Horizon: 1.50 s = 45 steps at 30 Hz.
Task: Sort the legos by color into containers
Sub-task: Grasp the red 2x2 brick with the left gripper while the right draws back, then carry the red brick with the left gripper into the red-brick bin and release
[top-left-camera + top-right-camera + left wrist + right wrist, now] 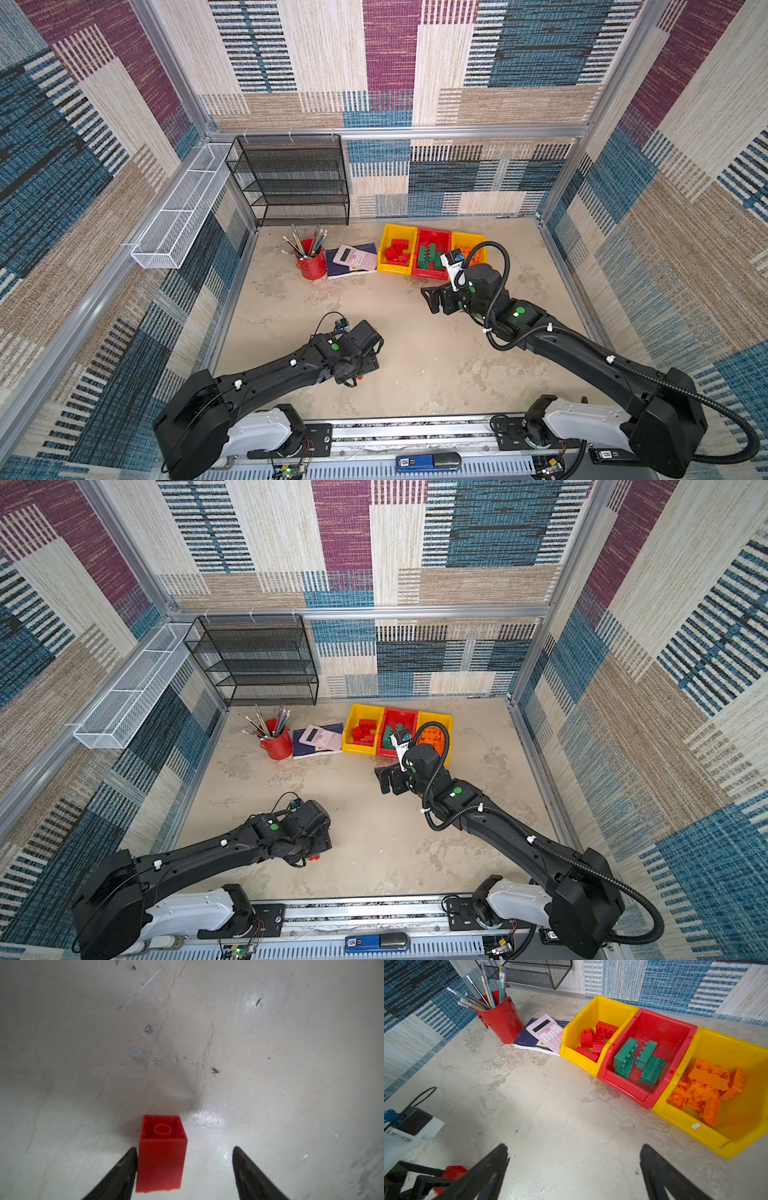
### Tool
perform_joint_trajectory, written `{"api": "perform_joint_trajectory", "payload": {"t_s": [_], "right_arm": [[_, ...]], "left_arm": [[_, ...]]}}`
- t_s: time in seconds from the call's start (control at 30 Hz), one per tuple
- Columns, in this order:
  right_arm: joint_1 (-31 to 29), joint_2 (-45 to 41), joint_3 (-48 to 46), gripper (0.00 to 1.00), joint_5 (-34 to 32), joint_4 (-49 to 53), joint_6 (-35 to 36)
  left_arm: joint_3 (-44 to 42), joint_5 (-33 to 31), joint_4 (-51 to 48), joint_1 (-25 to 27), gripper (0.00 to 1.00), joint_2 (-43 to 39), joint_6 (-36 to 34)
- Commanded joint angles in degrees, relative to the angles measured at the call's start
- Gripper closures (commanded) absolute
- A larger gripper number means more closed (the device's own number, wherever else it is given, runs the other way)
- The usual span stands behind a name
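Note:
A small red lego point(161, 1157) stands on the table with its hollow underside showing. My left gripper point(184, 1148) is open around it: one finger point(124, 1167) touches its side, the other stands well apart. In both top views only a sliver of this lego point(360, 377) point(314, 857) shows under the left gripper point(360, 370). My right gripper point(573, 1145) point(432, 297) hangs open and empty in front of the containers. The left yellow bin point(579, 1057) holds red legos point(591, 1040). The red bin point(625, 1084) holds green legos point(625, 1057). The right yellow bin point(695, 1130) holds orange legos point(704, 1084).
A red pencil cup point(311, 266) and a pink calculator point(355, 257) on a blue notebook point(334, 270) sit left of the bins. A black mesh shelf point(291, 178) stands at the back left. A white wire basket point(178, 208) hangs on the left wall.

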<state>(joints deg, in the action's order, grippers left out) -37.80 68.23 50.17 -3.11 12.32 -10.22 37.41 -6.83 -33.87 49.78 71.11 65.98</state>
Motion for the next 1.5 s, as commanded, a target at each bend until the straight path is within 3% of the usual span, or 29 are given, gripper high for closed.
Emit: {"api": "perform_joint_trajectory", "payload": {"t_s": [0.0, 0.23, 0.53, 0.7, 0.8, 1.03, 1.2, 1.47], "right_arm": [[0.0, -1.1, 0.0, 0.0, 0.8, -2.0, -0.1], [0.0, -3.8, 0.2, 0.0, 1.4, -0.8, -0.7], [0.0, -8.0, 0.4, 0.0, 0.4, 2.3, -1.6], [0.0, -9.3, 0.1, 0.0, 0.5, 3.8, -2.3], [0.1, -10.5, -0.7, 0.0, -0.2, 4.8, -2.8], [0.1, -13.3, -3.7, 0.0, -2.4, 6.4, -4.8], [0.0, -13.4, -3.8, 0.0, -3.9, 8.1, -5.4], [0.3, -12.8, -2.8, 0.0, -4.5, 8.9, -7.0]], "left_arm": [[1.2, 0.5, 0.0, 0.1, 0.31, 1.9, -1.6], [3.6, -3.0, -5.1, 0.0, 0.42, 4.4, -5.7], [2.5, -0.8, -1.9, 0.0, 0.58, 9.2, -7.8], [4.2, -1.7, -3.1, 0.0, 0.77, 10.0, -9.0], [7.7, -3.6, -5.8, -0.3, 0.81, 10.1, -11.2], [24.7, -6.3, -10.1, -8.7, 0.84, 15.7, -23.6], [45.0, -7.1, -11.3, -13.2, 0.83, 27.5, -33.7], [75.4, -6.7, -12.5, -15.2, 0.82, 49.5, -48.8]]}}
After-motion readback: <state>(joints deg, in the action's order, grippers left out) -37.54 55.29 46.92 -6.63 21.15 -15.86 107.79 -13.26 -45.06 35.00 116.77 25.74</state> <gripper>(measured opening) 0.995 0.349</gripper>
